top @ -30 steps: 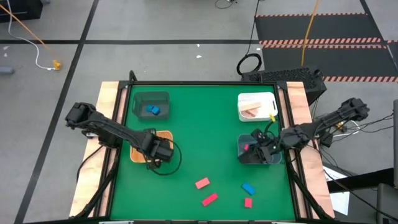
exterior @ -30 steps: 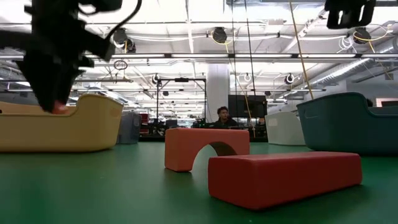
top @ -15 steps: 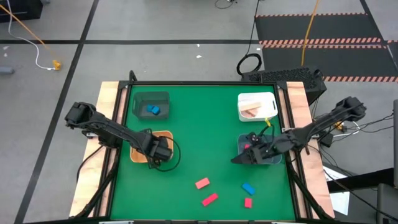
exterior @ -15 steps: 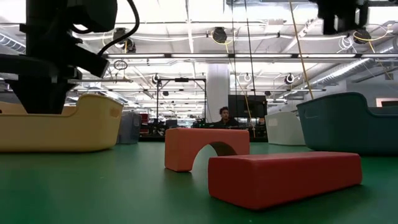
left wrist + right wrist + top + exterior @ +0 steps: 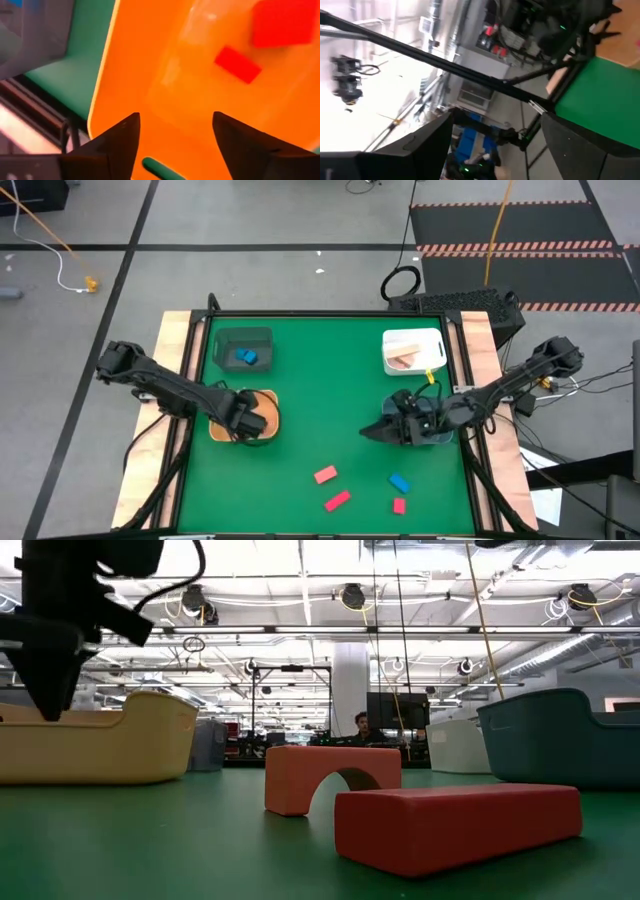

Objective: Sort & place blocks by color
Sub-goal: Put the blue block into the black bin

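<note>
Left gripper [image 5: 172, 137] hung open over the orange bin [image 5: 165, 95] at nine o'clock, two red blocks [image 5: 239, 64] inside. Right gripper [image 5: 375, 431] was open at three o'clock. Loose blocks [image 5: 325, 475] lay at six o'clock; next grip should approach squarely.

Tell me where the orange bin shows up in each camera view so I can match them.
High view: orange bin at the green mat's left edge, under the left gripper.
Low view: the tan-looking tub at left.
Left wrist view: fills the frame, two red blocks inside.
Right wrist view: partly visible at the upper right edge.
Shared landmark: the left gripper above the bin.
</note>
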